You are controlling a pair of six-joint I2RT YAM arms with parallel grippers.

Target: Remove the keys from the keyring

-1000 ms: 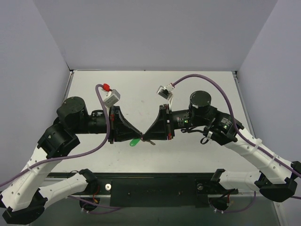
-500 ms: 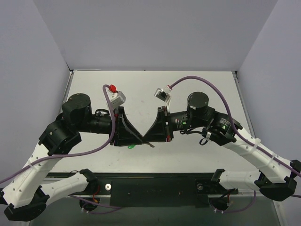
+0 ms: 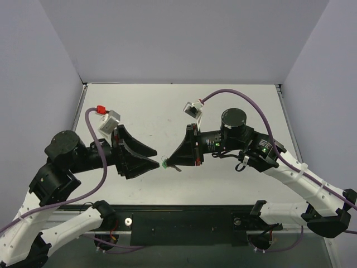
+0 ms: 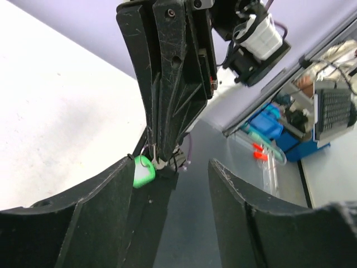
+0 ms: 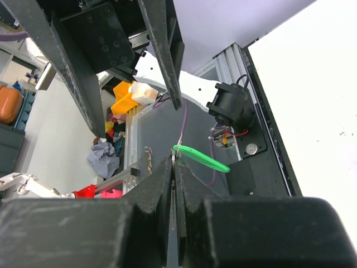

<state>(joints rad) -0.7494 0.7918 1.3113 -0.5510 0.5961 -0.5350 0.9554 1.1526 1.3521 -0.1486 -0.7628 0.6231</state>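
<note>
The keyring's green tag hangs in the air between the two grippers, above the table's near middle. My right gripper is shut, and the tag dangles from its tips. A thin grey metal strip, the key, sticks out beside its fingertips. My left gripper is open just left of the tag, its fingers apart and holding nothing. In the left wrist view the tag lies beside the left finger, under the right gripper's tips.
The white table lies under both arms, with grey walls on three sides. A black mounting bar runs along the near edge. Purple cables loop above each wrist.
My left gripper has opened and drawn back to the left. The right gripper stays shut in place, and the green tag still hangs from it.
</note>
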